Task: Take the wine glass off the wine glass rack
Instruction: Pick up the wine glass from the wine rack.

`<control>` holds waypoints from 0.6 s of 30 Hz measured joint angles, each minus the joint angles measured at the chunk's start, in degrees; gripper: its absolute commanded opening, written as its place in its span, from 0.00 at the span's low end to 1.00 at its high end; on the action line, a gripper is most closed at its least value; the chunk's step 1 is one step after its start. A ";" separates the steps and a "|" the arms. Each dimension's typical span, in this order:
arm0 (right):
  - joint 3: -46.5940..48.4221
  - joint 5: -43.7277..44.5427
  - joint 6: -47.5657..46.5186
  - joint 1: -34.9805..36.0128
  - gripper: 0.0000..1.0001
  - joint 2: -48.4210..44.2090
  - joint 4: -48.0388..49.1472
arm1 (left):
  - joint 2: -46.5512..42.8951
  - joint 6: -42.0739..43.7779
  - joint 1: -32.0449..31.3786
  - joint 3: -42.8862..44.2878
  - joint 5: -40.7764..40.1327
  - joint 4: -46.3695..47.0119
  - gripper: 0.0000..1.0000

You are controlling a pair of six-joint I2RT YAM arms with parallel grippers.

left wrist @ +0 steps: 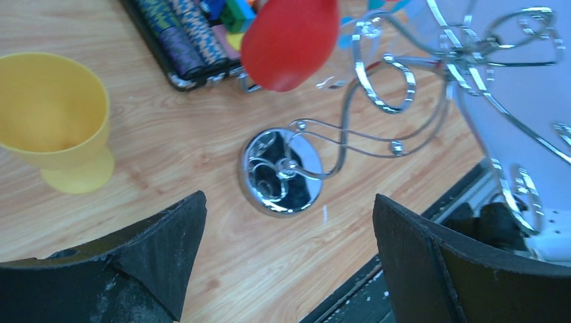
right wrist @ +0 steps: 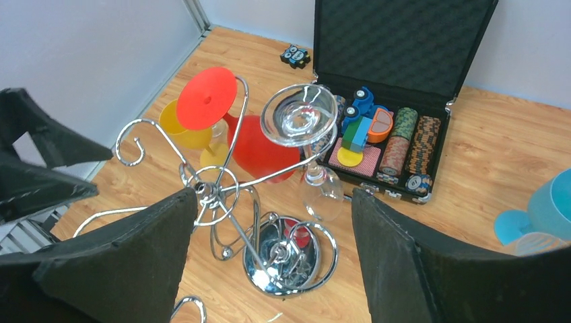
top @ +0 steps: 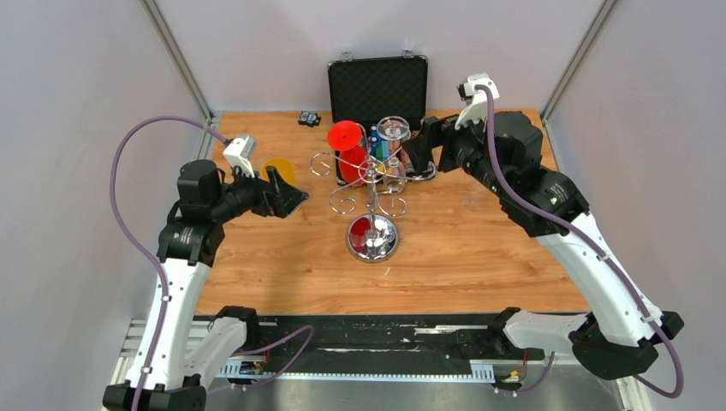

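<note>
The chrome wine glass rack (top: 371, 237) stands mid-table, with its mirrored base also in the left wrist view (left wrist: 281, 171) and the right wrist view (right wrist: 283, 256). A clear wine glass (top: 394, 128) (right wrist: 299, 116) hangs upside down from a back arm. A red wine glass (top: 346, 137) (right wrist: 259, 148) (left wrist: 289, 40) hangs beside it on the left. My right gripper (top: 424, 147) (right wrist: 274, 198) is open and empty, just right of the clear glass at arm height. My left gripper (top: 295, 199) (left wrist: 289, 215) is open and empty, left of the rack.
An open black chip case (top: 377, 86) (right wrist: 397, 47) lies behind the rack. A yellow glass (top: 278, 169) (left wrist: 57, 121) stands on the table by my left gripper. A blue glass (right wrist: 549, 208) stands at the right. A small black object (top: 309, 118) lies at the back.
</note>
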 measured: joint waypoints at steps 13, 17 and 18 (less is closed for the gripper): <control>1.95 -12.31 4.31 -7.58 0.81 5.46 -0.15 | -4.37 -16.24 0.04 -2.49 12.04 13.70 1.00; 1.95 -14.08 4.70 -8.31 0.81 5.46 0.24 | -2.40 -22.91 0.04 -4.26 12.83 20.59 1.00; 1.95 -14.49 4.72 -8.52 0.81 5.46 0.24 | -1.62 -24.37 0.04 -4.68 12.96 22.05 1.00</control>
